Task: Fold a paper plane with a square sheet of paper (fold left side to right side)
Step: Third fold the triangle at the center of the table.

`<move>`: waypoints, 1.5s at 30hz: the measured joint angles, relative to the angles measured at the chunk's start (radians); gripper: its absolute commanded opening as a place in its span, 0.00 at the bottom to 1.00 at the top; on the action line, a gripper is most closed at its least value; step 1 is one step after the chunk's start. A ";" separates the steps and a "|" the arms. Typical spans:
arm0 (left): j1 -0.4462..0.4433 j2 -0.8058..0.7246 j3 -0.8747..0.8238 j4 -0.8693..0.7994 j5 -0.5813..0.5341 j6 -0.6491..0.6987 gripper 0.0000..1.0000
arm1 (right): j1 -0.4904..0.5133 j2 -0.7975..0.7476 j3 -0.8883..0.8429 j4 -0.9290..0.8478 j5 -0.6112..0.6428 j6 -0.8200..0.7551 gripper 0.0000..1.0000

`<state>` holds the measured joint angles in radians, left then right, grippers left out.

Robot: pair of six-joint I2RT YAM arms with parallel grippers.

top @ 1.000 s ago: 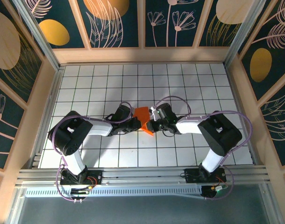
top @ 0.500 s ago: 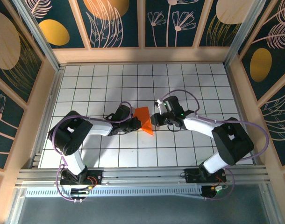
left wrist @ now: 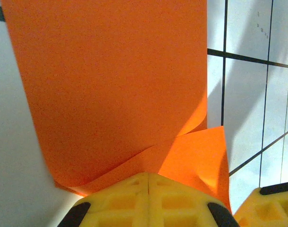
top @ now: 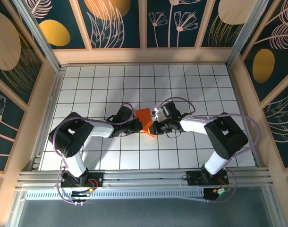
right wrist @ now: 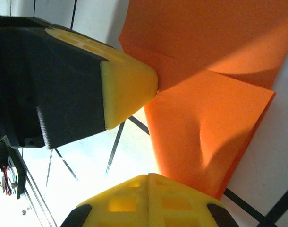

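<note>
Orange square sheet of paper (top: 144, 116) touches closed left fingers (left wrist: 120, 201) and closed right fingers (right wrist: 134, 203)

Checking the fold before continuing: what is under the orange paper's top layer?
The main orange sheet shows beneath the top layer, with white gridded table beside both. The table directly under them is covered, and they do not lie flat.

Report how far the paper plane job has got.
Done: the orange paper is folded into a small layered wedge with creases. In hand: the left claw and right claw, both shut, touch it from either side. Left: it has no narrow pointed dart shape yet.
</note>
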<state>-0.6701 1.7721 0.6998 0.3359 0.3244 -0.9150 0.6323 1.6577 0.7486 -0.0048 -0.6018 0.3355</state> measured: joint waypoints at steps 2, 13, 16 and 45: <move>0.000 0.000 0.000 0.000 0.000 0.000 0.00 | 0.001 0.004 -0.009 0.008 -0.005 0.008 0.00; 0.000 0.000 0.000 0.000 0.000 0.000 0.00 | 0.014 0.013 -0.043 0.031 -0.010 0.023 0.00; 0.000 0.000 0.000 0.000 0.000 0.000 0.00 | 0.017 0.014 -0.043 0.031 -0.008 0.023 0.00; 0.000 0.002 0.011 -0.019 0.000 0.000 0.00 | 0.018 -0.002 -0.071 -0.002 0.026 0.015 0.00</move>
<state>-0.6701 1.7741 0.7113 0.3168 0.3244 -0.9146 0.6498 1.6558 0.6777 -0.0071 -0.5758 0.3504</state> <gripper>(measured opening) 0.048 0.051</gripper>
